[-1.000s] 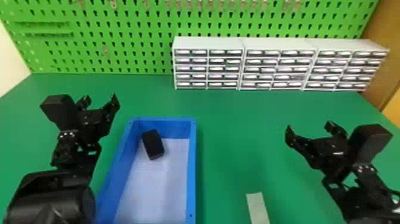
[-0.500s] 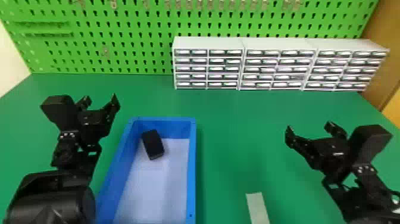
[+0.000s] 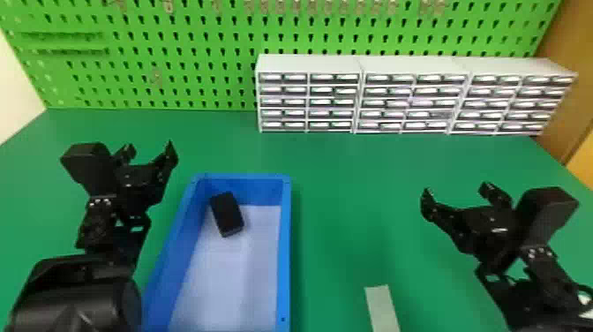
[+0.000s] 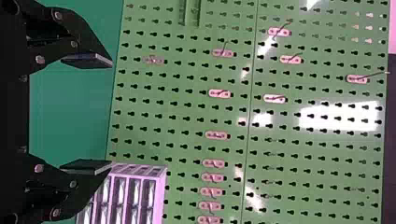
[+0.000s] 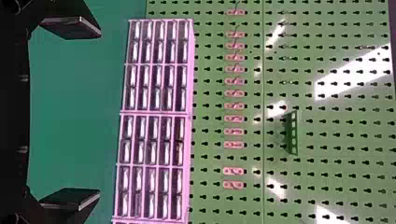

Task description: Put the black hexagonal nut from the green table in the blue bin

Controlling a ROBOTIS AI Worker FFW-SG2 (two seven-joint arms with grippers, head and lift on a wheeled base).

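Presumably the black nut [image 3: 227, 214] is lying inside the blue bin [image 3: 285, 247], so the placing is looking finished, left pincer [image 3: 149, 150] and right pincer [image 3: 457, 192] hanging wide and empty.

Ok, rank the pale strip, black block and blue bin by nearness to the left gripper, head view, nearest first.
1. Blue bin: right of the left gripper.
2. Black block: in the bin's far end.
3. Pale strip: right of the bin.
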